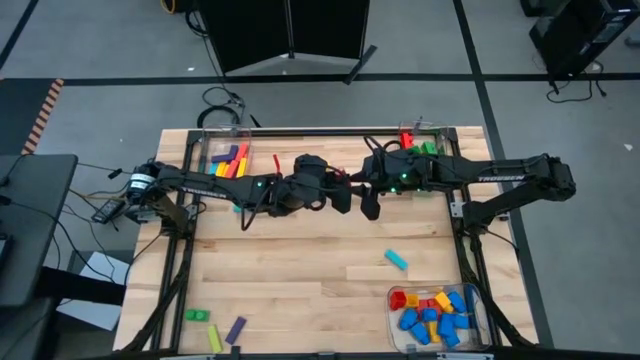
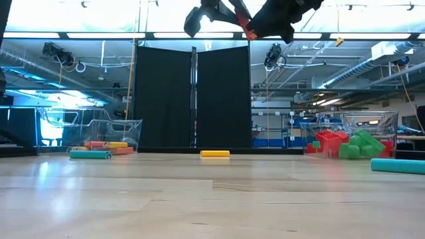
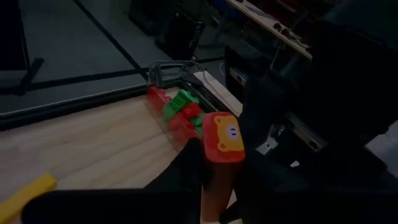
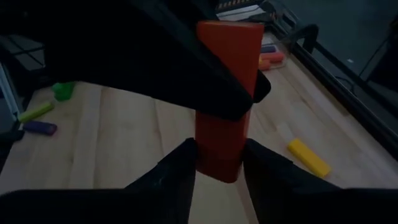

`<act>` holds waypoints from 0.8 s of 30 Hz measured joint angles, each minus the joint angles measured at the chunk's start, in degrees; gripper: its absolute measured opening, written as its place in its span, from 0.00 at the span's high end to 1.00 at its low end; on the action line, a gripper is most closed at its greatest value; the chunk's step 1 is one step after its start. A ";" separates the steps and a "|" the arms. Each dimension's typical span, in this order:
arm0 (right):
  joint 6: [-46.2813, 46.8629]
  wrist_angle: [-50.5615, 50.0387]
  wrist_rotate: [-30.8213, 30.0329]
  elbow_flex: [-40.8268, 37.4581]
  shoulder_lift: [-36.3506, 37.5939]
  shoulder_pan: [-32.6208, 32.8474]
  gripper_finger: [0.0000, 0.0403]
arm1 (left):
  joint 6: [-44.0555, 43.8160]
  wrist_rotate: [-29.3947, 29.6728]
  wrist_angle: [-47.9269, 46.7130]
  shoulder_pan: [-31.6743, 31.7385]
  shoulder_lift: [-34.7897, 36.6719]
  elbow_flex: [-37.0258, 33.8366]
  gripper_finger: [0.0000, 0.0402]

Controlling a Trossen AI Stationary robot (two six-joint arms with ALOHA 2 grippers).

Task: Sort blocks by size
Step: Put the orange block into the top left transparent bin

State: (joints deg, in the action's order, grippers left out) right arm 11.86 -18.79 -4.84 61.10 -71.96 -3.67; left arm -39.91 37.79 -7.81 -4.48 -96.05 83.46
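High over the middle of the surface (image 1: 300,270), both claws pinch one red block (image 4: 224,93): the left claw (image 3: 211,180) and the right claw (image 4: 217,163) each clamp it between their fingers.

Dark jointed arms (white lettering), black cables

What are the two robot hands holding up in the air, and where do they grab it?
A long red block. The right gripper pinches one end, and the left gripper pinches the other, handing it over above the table.
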 joint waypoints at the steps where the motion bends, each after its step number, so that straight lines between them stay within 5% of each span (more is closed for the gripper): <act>1: -0.01 -0.04 0.01 0.00 0.00 0.01 0.65 | 0.10 -0.02 -0.12 0.01 0.00 0.00 0.84; 13: 0.11 -1.40 0.97 -0.02 -0.02 -1.32 0.36 | 3.71 -0.03 -7.35 2.83 2.98 0.00 0.84; 19: 5.88 -7.45 -1.19 -0.02 -0.02 -5.20 0.26 | 7.45 -0.33 -19.92 7.64 10.73 -1.13 0.84; 24: 9.55 -8.35 -1.24 -0.02 -0.02 -6.84 0.25 | 9.68 -4.88 -23.19 14.88 20.97 -9.84 0.84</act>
State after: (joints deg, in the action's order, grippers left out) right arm 21.41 -27.13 -6.08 61.08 -71.99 -10.51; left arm -30.23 32.91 -31.00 10.40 -75.08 73.62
